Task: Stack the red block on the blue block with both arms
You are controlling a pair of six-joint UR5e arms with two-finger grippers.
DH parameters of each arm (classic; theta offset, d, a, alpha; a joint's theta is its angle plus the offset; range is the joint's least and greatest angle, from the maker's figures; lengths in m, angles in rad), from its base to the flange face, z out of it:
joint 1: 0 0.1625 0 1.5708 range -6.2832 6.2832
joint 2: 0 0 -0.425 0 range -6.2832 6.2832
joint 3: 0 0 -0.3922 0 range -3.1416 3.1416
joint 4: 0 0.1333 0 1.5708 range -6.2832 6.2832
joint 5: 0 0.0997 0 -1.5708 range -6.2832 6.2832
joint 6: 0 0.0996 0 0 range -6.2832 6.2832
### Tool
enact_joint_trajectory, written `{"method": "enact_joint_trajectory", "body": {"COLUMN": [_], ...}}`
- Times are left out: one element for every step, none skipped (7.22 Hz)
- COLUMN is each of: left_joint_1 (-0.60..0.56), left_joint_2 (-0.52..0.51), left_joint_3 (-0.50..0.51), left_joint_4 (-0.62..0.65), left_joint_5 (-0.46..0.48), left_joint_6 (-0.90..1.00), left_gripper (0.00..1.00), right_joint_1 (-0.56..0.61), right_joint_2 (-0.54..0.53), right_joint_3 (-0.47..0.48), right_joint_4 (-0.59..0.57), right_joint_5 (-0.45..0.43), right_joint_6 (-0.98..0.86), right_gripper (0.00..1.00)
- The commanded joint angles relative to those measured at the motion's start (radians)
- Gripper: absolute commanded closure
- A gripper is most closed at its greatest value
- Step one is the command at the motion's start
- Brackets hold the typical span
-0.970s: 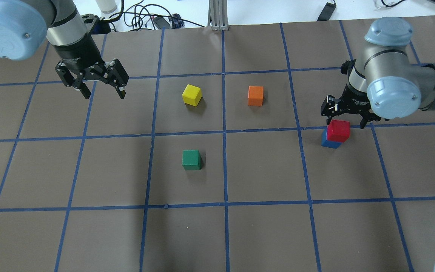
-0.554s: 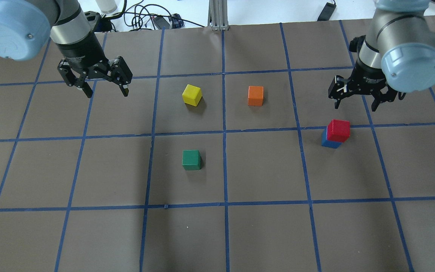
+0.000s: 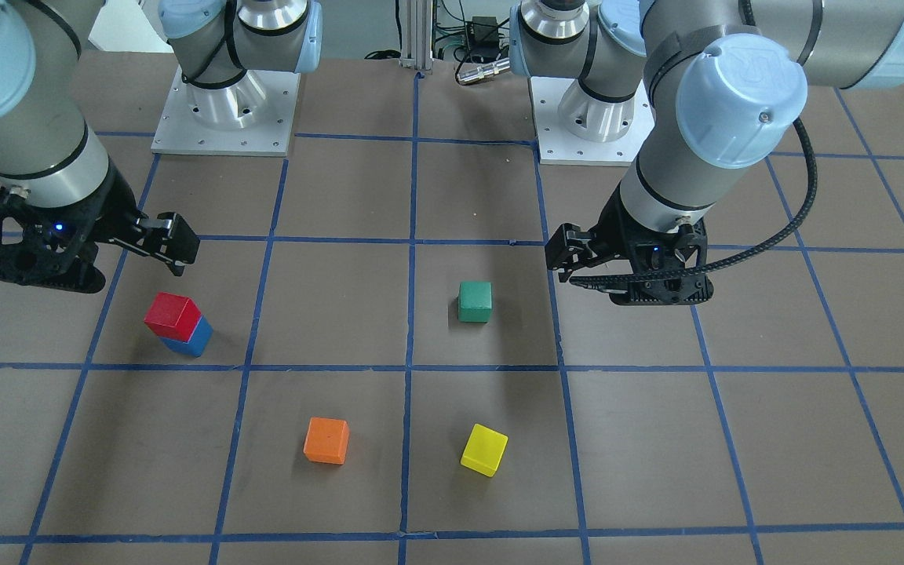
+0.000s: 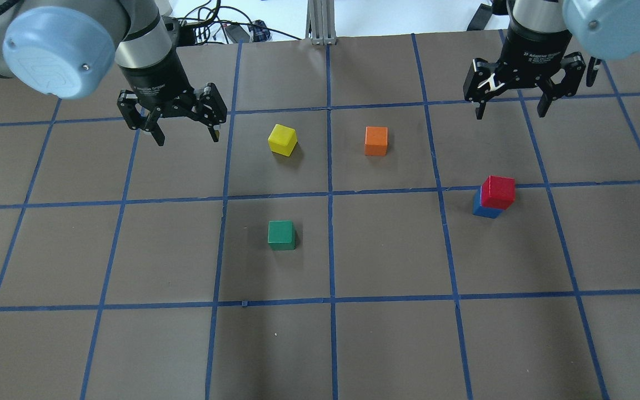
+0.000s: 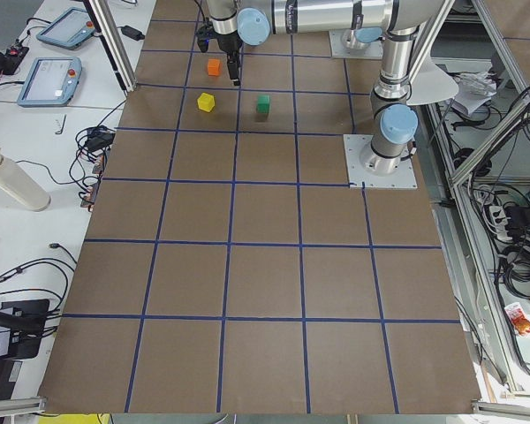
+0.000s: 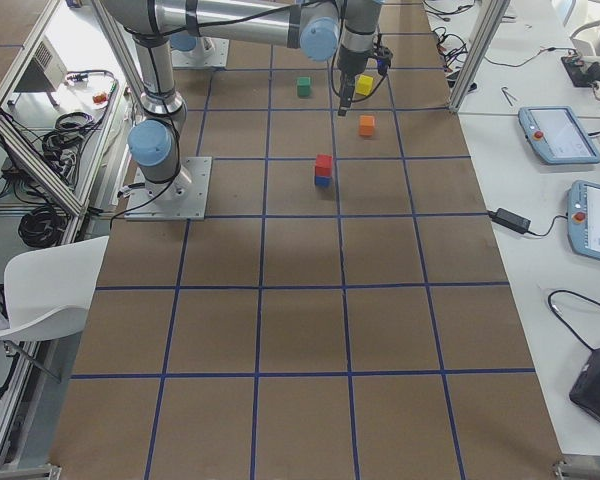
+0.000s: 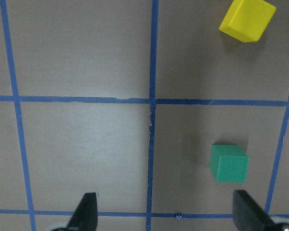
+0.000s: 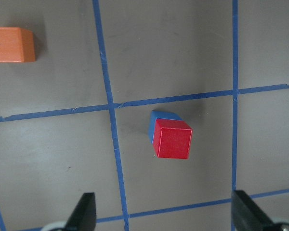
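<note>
Sitting on the blue block [image 4: 484,210], the red block [image 4: 499,191] makes a two-high stack on the table [image 4: 386,344], in the robot's right half, just on the near side of a blue tape line. The right wrist view shows a sliver of blue at the red block's upper-left edge, so the top cube looks a little offset or twisted, though it rests flat.

The right gripper [image 4: 511,111] hangs above the table with its fingers spread wide and nothing between them, well apart from the stack on the far side. The left gripper [image 4: 186,138] is also spread and empty, near the yellow block [image 4: 282,139] and apart from the green block [image 4: 281,235].

The stacking looks done, so what remains is to park the arms without disturbing it. Any move by the right arm should go up and away and never sweep low across the cubes, since a slightly offset top block would topple at a light knock. The left arm should keep to its own half.
</note>
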Motion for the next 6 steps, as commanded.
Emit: {"method": "enact_joint_trajectory", "body": {"left_joint_1": [-0.003, 0.007, 0.007, 0.006, 0.004, 0.004], "left_joint_2": [-0.004, 0.002, 0.015, 0.024, 0.042, 0.068], "left_joint_3": [-0.002, -0.002, -0.002, -0.001, -0.001, -0.002], "left_joint_4": [0.000, -0.001, -0.015, -0.032, -0.058, -0.081], "left_joint_5": [-0.004, -0.007, -0.001, 0.002, 0.006, 0.008], "left_joint_6": [0.009, 0.012, 0.045, 0.048, 0.049, 0.050], "left_gripper": [0.00, 0.00, 0.00, 0.00, 0.00, 0.00], "right_joint_1": [0.027, 0.033, 0.036, 0.042, 0.042, 0.042], "right_joint_2": [-0.041, -0.043, -0.043, -0.046, -0.058, -0.073], "right_joint_3": [-0.017, -0.014, -0.005, 0.018, 0.038, 0.048], "right_joint_4": [0.052, 0.052, 0.050, 0.046, 0.038, 0.035], "right_joint_5": [0.064, 0.088, 0.099, 0.103, 0.135, 0.123], "right_joint_6": [-0.002, 0.008, 0.005, 0.007, 0.005, -0.001], "right_gripper": [0.00, 0.00, 0.00, 0.00, 0.00, 0.00]}}
